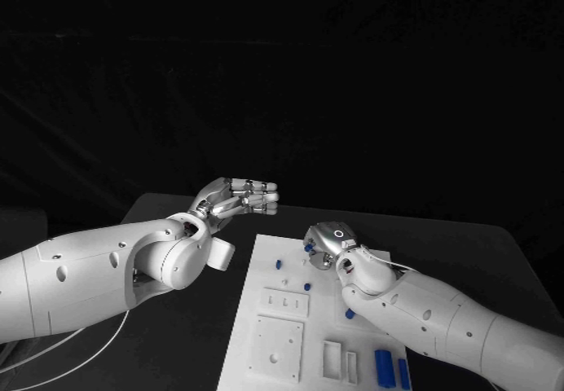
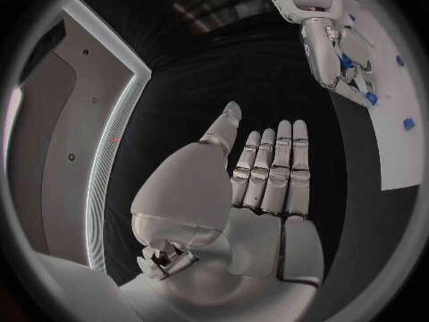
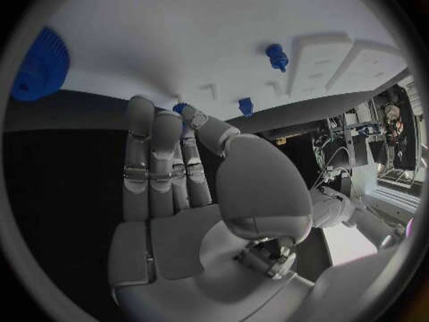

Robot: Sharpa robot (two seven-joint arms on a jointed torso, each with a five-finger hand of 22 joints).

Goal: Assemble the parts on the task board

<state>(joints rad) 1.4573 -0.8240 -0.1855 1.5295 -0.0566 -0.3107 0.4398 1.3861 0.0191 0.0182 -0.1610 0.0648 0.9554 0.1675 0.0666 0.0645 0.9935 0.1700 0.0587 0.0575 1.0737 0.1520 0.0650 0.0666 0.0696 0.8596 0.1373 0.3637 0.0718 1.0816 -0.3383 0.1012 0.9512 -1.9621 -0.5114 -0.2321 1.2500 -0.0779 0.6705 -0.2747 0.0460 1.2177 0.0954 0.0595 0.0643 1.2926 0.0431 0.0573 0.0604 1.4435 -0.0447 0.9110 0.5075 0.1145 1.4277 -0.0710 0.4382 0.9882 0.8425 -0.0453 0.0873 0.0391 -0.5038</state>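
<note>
Task board [image 1: 273, 342]: one white plate, lower centre of head view. Blue parts [image 1: 383, 364] visible on it: about seven. Left hand [image 1: 241, 198] raised left of board, fingers straight, together, empty. Right hand [image 1: 332, 244] over board's upper right; whether fingertips [image 3: 192, 114] pinch blue part [image 3: 181, 109] unclear.

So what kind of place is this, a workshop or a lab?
Probably a robotics lab test bench: a black table against a dark backdrop, a white task board with small blue parts, and equipment with cables at the rim of the right wrist view.
</note>
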